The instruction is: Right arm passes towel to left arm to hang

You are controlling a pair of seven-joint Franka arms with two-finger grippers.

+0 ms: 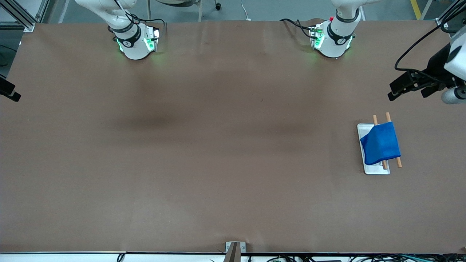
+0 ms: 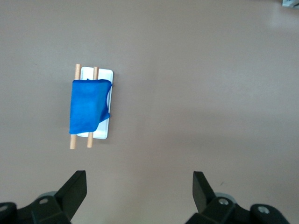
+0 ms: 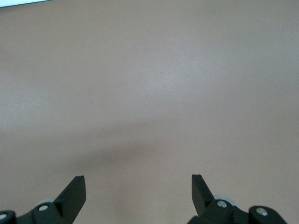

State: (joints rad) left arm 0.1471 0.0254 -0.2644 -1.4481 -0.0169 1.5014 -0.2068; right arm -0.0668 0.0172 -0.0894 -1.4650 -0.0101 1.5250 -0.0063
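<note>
The bright blue towel (image 1: 381, 143) hangs folded over two wooden rods (image 1: 399, 163) of a small rack with a white base (image 1: 376, 169), at the left arm's end of the table. My left gripper (image 1: 406, 94) is open and empty, up in the air over the bare table near the rack. Its wrist view shows the towel (image 2: 88, 105) on the rack well apart from the open left gripper (image 2: 140, 181). My right gripper (image 1: 9, 92) barely shows at the right arm's end of the table. In its wrist view the right gripper (image 3: 138, 183) is open and empty over bare table.
The brown table (image 1: 218, 145) spreads wide between the two arm bases (image 1: 136, 43) (image 1: 333, 40). A small metal bracket (image 1: 235, 251) sits at the table edge nearest the front camera. Nothing else stands on the table.
</note>
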